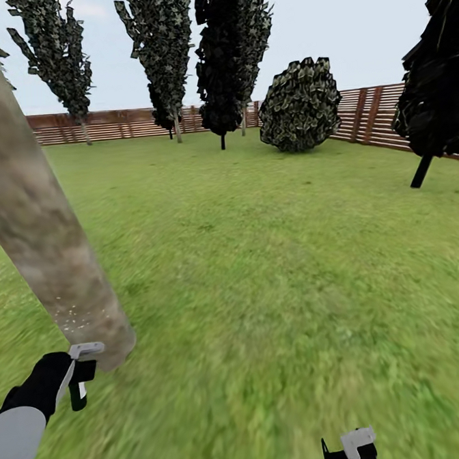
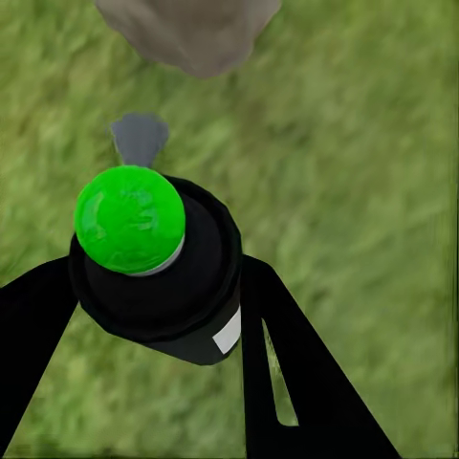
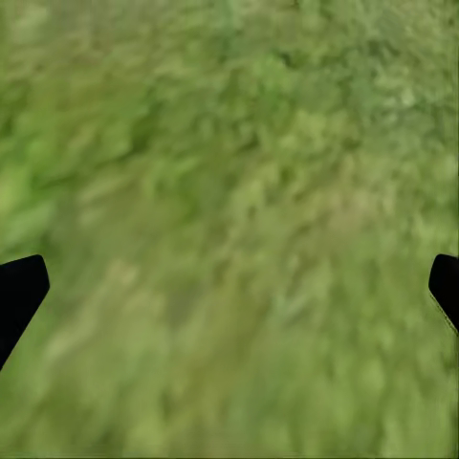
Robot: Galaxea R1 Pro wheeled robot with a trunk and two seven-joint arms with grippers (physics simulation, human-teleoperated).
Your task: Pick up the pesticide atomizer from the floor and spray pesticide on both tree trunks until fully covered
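L end effector (image 2: pixel 158 316) pinches atomizer (image 2: pixel 163 277), just beside speckled trunk (image 1: pixel 45 242). R end effector (image 3: pixel 229 287) spread over open lawn (image 1: pixel 280 267); fence (image 1: pixel 379 113) well apart.

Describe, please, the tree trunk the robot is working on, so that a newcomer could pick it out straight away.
Start from the wide green lawn inside the brown slatted fence. At the near left a thick pale tree trunk leans across the head view, its base just beyond the left gripper, which holds the pesticide atomizer. Unlike the thin trunks by the fence, it is a broad beige-grey column with fine white speckles low down.
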